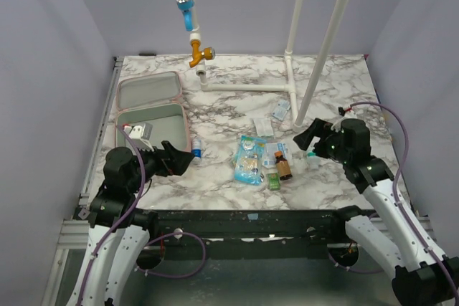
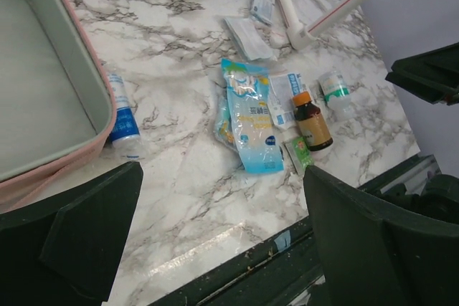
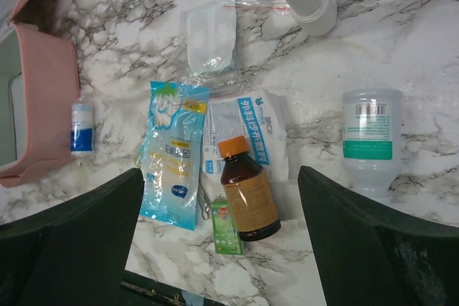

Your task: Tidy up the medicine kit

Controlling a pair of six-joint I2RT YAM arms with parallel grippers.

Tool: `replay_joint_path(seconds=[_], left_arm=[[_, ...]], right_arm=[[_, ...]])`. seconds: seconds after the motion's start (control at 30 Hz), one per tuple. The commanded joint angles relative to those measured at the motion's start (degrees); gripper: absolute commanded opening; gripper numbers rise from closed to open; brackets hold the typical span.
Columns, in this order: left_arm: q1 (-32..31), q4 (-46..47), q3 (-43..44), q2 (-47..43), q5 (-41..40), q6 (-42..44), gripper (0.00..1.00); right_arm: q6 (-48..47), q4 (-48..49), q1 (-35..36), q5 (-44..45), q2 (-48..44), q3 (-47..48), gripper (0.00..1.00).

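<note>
The pink medicine kit [image 1: 149, 105] lies open at the table's left, grey lining up, with nothing inside it. Its pink corner shows in the left wrist view [image 2: 86, 150] and the right wrist view [image 3: 44, 98]. My left gripper [image 1: 179, 159] is open and empty, hovering just right of the kit's near corner. My right gripper [image 1: 307, 137] is open and empty above the table's right side. Between them lie blue packets [image 1: 249, 159], a brown bottle with orange cap [image 1: 284, 165], a small green box [image 1: 273, 180], a clear green-labelled bottle [image 3: 368, 136] and a blue-white tube [image 1: 196, 150].
White pipe posts [image 1: 315, 55] rise from a floor bar [image 1: 247, 87] at the back centre. Two clear sachets [image 1: 281, 110] lie near the bar. A blue and orange fitting [image 1: 192, 26] hangs above the back. The table's dark front rail [image 1: 244, 220] runs below the objects.
</note>
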Motion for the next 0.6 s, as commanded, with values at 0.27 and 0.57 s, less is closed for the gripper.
replay_joint_path(seconds=[0.27,0.57], left_arm=[[-0.27,-5.06,1.42,-1.58,-13.53,-1.71,0.98],[-0.26,-5.22,1.43,-2.16,-14.09,-1.80,0.98]], right_arm=[[-1.25,-0.39,6.87,2.45,10.15,0.31,0.90],[-0.68,0.45,11.58,5.36,14.64,-0.32,0.87]])
